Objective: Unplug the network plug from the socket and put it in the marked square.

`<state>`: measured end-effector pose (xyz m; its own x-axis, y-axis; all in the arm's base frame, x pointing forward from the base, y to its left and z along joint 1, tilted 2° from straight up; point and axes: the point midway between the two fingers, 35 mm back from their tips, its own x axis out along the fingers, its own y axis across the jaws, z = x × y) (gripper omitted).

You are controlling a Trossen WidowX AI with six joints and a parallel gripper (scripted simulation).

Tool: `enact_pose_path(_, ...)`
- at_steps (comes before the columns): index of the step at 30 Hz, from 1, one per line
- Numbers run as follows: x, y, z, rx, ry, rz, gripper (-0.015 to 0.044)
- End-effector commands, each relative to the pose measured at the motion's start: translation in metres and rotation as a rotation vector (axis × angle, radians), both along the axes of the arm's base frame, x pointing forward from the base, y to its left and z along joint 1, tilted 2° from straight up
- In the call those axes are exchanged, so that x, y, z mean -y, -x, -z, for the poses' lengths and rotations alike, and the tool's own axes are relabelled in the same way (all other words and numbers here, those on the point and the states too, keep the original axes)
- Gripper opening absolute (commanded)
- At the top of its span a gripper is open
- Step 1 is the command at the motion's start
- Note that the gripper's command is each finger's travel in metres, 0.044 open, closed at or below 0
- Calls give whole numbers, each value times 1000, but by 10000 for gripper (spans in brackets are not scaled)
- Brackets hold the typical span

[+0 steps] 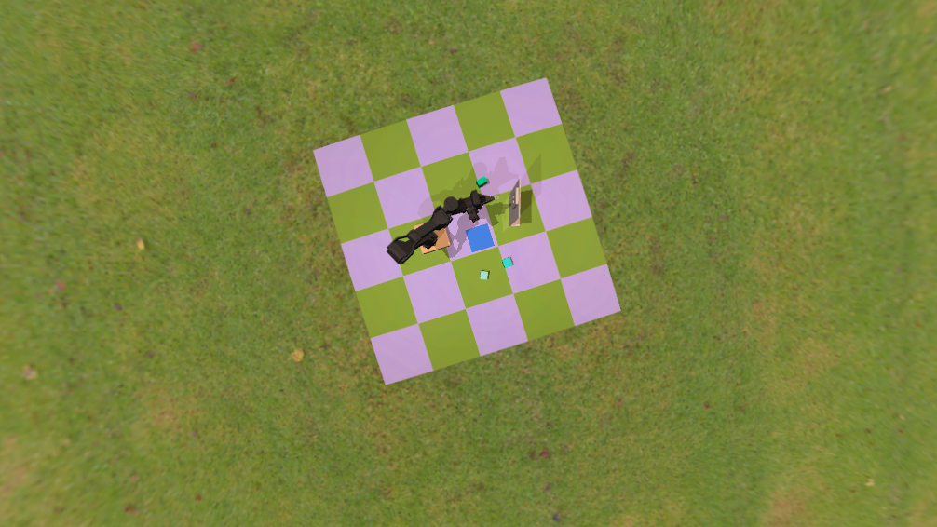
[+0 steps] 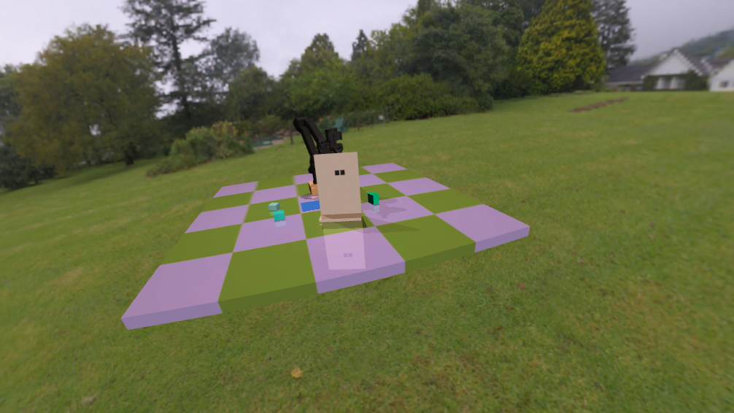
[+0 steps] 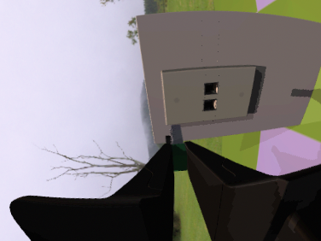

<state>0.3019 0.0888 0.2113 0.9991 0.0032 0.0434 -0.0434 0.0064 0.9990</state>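
Note:
The plug [image 3: 179, 159] is held between the fingertips in the wrist view, its clear grey front end pointing at the panel and its rear dark green. It is out of the socket, with a gap to the panel [image 1: 515, 204] [image 2: 337, 195] [image 3: 179, 38]. Both sockets in the face plate [image 3: 183, 85] are empty. My gripper [image 3: 178, 149] [image 1: 493, 197] is shut on the plug, left of the panel in the top view. The panel hides the fingers and plug in the exterior view. The blue marked square [image 1: 480, 237] [image 2: 309, 206] is bare. The tab is too dark to make out.
A green block [image 1: 482, 182] [image 2: 373, 198] stands on the gripper's far side from the square. A turquoise block [image 1: 508, 262] [image 2: 278, 216] and a pale green block [image 1: 483, 275] [image 2: 273, 206] lie beyond the square. The arm's orange base [image 1: 437, 239] [image 2: 313, 189] is left of the square in the top view.

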Motion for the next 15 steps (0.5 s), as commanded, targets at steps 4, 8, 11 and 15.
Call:
enact_pose_path(4, 9, -3, 5, -49, 29, 15, 0)
enact_pose_path(8, 18, -7, 16, -111, 56, 27, 0)
enact_pose_path(11, 26, -10, 24, -159, 72, 37, 0)
enact_pose_path(15, 36, -11, 35, -226, 89, 50, 0)
